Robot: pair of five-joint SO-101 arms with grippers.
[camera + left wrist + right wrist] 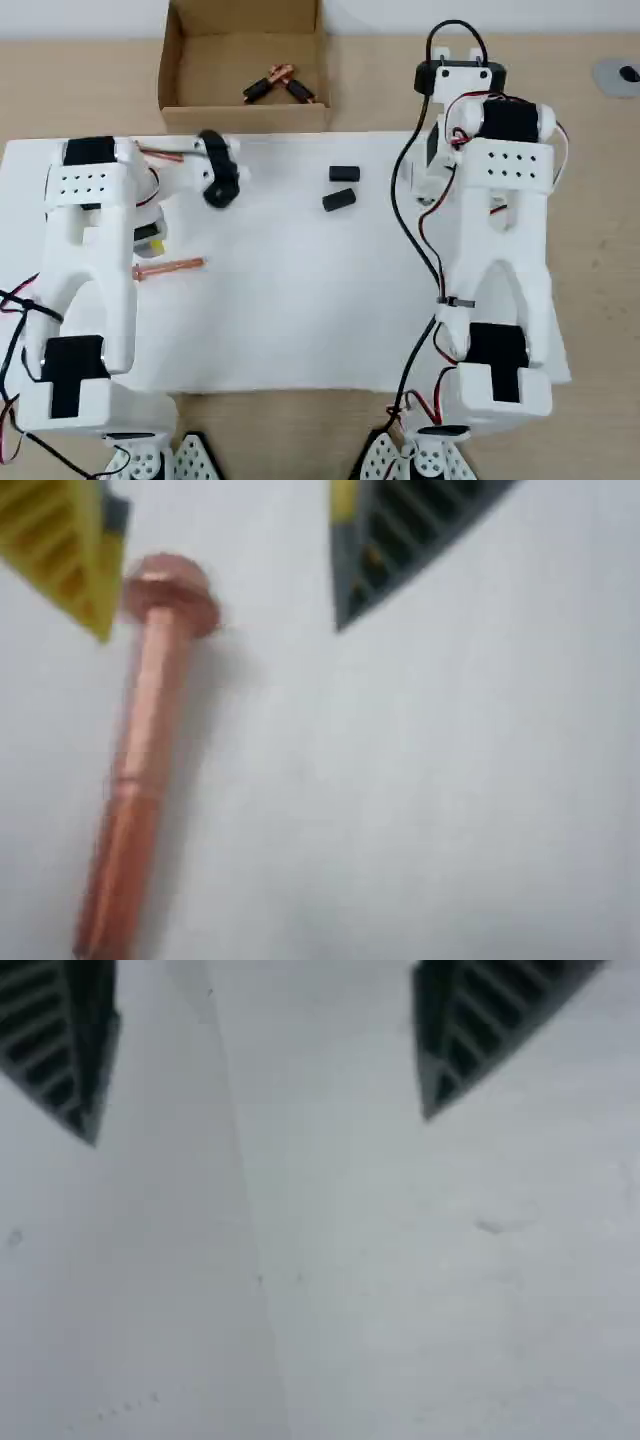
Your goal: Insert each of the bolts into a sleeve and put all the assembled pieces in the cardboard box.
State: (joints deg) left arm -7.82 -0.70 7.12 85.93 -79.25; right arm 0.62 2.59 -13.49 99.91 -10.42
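Two sleeves (343,173) lay loose mid-counter (300,310), one bolt (140,770) lay at the left under the wide-open, empty left hand (225,630), probably lined up to grab it, while the right hand (258,1125) hung open and empty.

place: robotics lab bench or maker's worktable; room itself not visible
rig: white plastic left arm (90,260) and right arm (505,250), side by side
wiring: exposed cables (441,298)
surface: white mat (300,320) on wooden table (80,90)
parts: copper bolt (170,266), black sleeve (339,200), cardboard box (170,70)
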